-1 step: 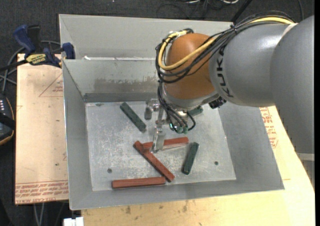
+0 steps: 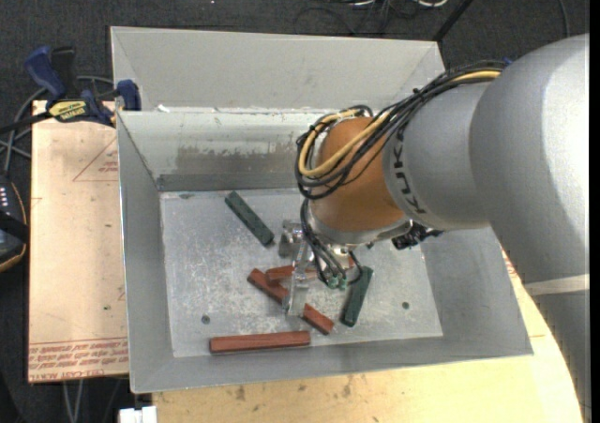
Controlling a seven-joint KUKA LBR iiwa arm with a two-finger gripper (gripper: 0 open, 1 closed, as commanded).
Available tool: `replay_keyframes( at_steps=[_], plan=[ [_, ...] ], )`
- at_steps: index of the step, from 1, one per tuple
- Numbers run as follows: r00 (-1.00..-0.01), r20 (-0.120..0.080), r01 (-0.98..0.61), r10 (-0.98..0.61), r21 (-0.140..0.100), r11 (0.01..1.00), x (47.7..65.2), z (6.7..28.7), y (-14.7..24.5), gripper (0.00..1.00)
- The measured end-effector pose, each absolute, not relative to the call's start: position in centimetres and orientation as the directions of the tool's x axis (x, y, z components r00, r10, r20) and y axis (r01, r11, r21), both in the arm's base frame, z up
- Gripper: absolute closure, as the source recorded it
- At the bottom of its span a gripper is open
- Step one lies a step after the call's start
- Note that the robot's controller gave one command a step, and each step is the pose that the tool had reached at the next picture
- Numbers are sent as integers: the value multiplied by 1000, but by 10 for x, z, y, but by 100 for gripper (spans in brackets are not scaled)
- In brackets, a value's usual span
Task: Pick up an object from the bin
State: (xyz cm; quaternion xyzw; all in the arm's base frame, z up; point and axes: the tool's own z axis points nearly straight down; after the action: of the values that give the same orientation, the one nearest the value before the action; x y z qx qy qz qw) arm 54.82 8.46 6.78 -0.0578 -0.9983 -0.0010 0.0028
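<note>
Bin: grey sheet metal, sloped walls, flat floor scuffed and speckled with pale scratches.
Long bar: nearest the front wall, flat on the floor, a slim red-brown stick with square edges and a matt face, running almost parallel to that wall.
Small block: short red-brown piece, angled, just behind the long bar's right end, close to the gripper's tip.
Green bar: dark green stick, dull surface, lying steeply angled right of the small block, its upper end under the wrist.
Gripper: bare metal, narrow, hanging low over mid-floor, tip between the small block and the red blocks; contact with either hard to judge.
Jaw state: cannot tell, whether spread or pressed together, and nothing seen pinched.
Red blocks: the task's thing by position, two or three short red-brown pieces overlapping in a small cluster at mid-floor, just left of the gripper.
Far bar: second dark green stick, lying diagonally toward the back-left of the floor, apart from the cluster.
Cover: smooth, rounded orange shell at the wrist, above the gripper.
Cables: yellow and black, looped over the cover's left side.
Arm: thick, smooth grey cylinder, entering from the right above the bin.
</note>
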Motion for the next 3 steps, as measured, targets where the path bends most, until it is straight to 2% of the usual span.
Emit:
replay_keyframes(
  at_steps=[1,2,3],
  plan=[
    [-970,1,242,242,2,970,521,100,112,0],
    [-935,1,355,355,0,935,521,99,92,0],
    [-869,0,494,494,0,869,508,70,113,0]
  ],
)
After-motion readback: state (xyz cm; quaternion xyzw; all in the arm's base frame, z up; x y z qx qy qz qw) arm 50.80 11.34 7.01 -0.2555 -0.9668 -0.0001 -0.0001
